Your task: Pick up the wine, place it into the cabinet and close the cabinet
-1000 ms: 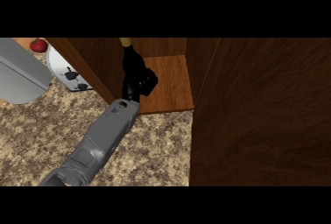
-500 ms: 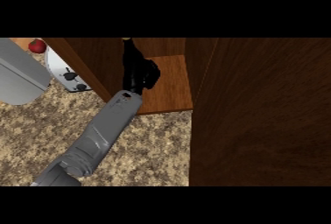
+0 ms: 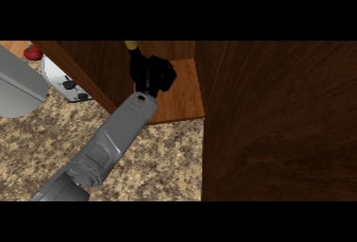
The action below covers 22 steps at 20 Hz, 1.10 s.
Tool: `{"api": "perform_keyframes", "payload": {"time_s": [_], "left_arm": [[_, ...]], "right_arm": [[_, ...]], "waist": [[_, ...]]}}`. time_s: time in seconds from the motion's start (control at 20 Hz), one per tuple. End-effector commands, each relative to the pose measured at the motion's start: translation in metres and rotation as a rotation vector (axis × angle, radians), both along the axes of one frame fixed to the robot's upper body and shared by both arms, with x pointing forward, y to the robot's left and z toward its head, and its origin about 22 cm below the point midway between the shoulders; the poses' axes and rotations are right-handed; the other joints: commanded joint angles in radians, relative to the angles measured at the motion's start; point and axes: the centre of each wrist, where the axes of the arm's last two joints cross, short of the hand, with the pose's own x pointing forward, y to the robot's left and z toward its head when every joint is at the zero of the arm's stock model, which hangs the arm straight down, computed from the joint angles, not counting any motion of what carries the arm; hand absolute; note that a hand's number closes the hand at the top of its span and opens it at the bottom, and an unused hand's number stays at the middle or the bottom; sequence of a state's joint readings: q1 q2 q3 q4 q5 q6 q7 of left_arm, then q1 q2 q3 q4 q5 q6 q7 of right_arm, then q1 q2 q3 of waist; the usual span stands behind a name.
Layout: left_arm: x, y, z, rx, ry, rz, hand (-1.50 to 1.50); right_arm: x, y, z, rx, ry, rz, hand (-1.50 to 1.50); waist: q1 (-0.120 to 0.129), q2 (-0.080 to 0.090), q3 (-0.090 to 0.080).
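A dark wine bottle with a yellow top (image 3: 131,46) stands upright inside the open wooden cabinet, over its shelf (image 3: 182,97). My left hand (image 3: 157,75) is curled round the bottle's body and hides most of it. Its grey forearm runs in from the lower left across the counter. The bottle sits close to the cabinet's left wall (image 3: 87,71). My right hand does not show.
The open cabinet door (image 3: 279,123) fills the right side of the view, close to me. Left of the cabinet stand a white toaster (image 3: 66,82), a grey object (image 3: 17,90) and a red item (image 3: 33,52). The speckled counter (image 3: 160,160) lies below.
My left forearm has pushed a little further up into the cabinet, carrying the hand and bottle deeper over the shelf. The door has not moved.
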<state>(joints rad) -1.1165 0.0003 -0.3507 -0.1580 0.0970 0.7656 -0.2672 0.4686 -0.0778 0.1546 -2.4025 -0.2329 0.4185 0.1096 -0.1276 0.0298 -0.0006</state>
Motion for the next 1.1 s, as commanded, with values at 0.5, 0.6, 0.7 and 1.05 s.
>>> {"api": "perform_keyframes", "payload": {"time_s": [0.5,0.6,0.7,1.05], "left_arm": [[0.004,0.001,0.004,0.111,0.068,0.161,1.50],[0.007,0.001,0.008,0.132,0.049,0.185,1.50],[0.001,0.002,-0.001,0.141,0.025,0.183,-1.50],[0.002,0.007,-0.004,0.216,0.067,0.203,-1.50]], "right_arm": [[-0.002,-0.004,0.009,0.041,-0.020,0.046,-1.50],[-0.010,-0.005,0.010,0.037,-0.015,0.035,-1.50],[-0.006,-0.004,0.010,0.060,-0.019,0.055,-1.50],[0.000,-0.002,0.014,0.032,-0.028,0.069,-1.50]], "waist": [[-0.024,0.007,0.001],[-0.025,0.005,0.001],[-0.033,0.009,0.001],[-0.020,0.014,0.000]]}}
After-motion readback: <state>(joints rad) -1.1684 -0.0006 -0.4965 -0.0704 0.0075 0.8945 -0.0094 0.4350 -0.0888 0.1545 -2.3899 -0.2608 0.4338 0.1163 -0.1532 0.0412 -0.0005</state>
